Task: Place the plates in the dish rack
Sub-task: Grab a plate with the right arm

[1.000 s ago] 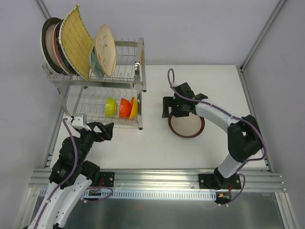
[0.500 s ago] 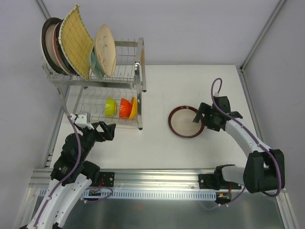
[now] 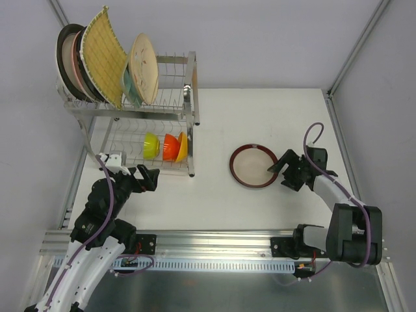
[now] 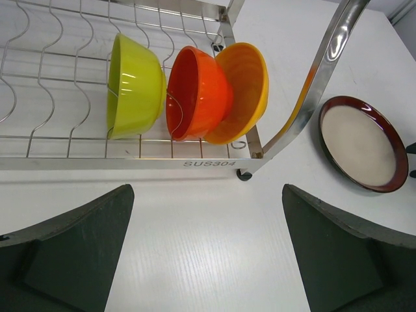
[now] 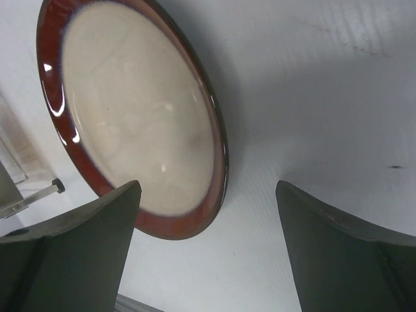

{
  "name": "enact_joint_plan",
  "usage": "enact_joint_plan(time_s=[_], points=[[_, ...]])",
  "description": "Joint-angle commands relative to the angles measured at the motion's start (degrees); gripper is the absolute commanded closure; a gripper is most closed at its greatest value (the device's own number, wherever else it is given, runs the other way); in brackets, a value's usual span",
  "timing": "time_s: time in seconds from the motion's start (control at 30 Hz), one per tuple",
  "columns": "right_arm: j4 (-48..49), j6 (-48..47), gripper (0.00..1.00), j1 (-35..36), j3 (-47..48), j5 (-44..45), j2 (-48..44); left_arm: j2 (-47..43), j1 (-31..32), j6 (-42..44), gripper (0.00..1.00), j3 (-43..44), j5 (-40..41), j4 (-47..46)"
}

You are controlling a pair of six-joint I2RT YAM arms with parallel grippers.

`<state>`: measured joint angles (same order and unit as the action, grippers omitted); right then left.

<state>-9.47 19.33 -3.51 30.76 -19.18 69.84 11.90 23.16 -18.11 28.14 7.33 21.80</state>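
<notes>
The silver wire dish rack [image 3: 193, 88] has 2 tiers. On edge in its upper tier stand a dark-rimmed plate [image 3: 64, 52], a pink-and-white plate [image 3: 78, 65], a yellow woven square [image 3: 103, 55], a pale teal dish [image 3: 130, 88] and a beige plate [image 3: 144, 68]. Right of the rack, 1 glossy red-rimmed plate [image 3: 254, 166] with a cream centre lies flat. The right gripper [image 3: 281, 170] sits at its right edge, jaws spread, clamping nothing. The left gripper [image 3: 151, 178], spread and empty, hovers before the rack's lower tier, near 3 bowls [image 4: 195, 91].

White table [image 3: 214, 201], dish rack [image 3: 159, 114] standing left, red-rimmed plate [image 3: 253, 166] lying flat right
</notes>
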Motion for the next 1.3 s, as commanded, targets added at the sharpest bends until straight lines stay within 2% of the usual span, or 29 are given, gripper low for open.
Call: enact_joint_plan(time_s=[0.0, 0.4, 0.53, 0.63, 0.77, 0.9, 0.93, 1.1, 1.13, 1.27], points=[[8.7, 3.1, 0.11, -0.5, -1.6, -5.4, 1.4, 0.9, -0.5, -0.2, 0.01, 1.6, -1.4, -1.4], [22.1, 6.4, 0.18, -2.5, -7.2, -8.2, 9.3, 2.0, -0.5, 0.1, 0.01, 1.6, -1.7, -1.4], [22.1, 6.6, 0.24, -2.5, -6.8, -8.2, 9.8, 3.7, -0.5, 0.1, 0.01, 1.9, -3.3, -1.4], [21.9, 6.2, 0.32, -2.5, -6.5, -8.4, 10.0, 5.1, -0.5, -0.6, 0.01, 2.2, -5.4, -1.5], [22.0, 5.8, 0.48, -2.5, -6.3, -8.7, 10.2, 8.3, -0.5, -4.3, 0.01, 3.3, -11.0, -1.7], [22.9, 5.8, 0.58, -2.5, -6.6, -8.7, 10.2, 10.5, -0.4, -7.6, 0.01, 4.3, -15.3, -1.9], [23.2, 5.6, 0.62, -2.5, -6.7, -8.7, 10.2, 10.9, -0.4, -8.9, 0.01, 4.5, -15.8, -1.9], [24.0, 5.8, 0.72, -2.5, -7.4, -8.7, 9.9, 12.7, 0.0, -13.5, 0.01, 4.3, -18.1, -4.0], [24.2, 5.9, 0.78, -2.5, -7.5, -8.7, 9.9, 12.9, 0.2, -15.1, 0.01, 4.2, -18.5, -4.6], [25.3, 6.8, 0.89, -2.5, -8.0, -9.4, 10.0, 14.1, 2.5, -18.1, 0.01, 5.2, -17.6, -6.7]])
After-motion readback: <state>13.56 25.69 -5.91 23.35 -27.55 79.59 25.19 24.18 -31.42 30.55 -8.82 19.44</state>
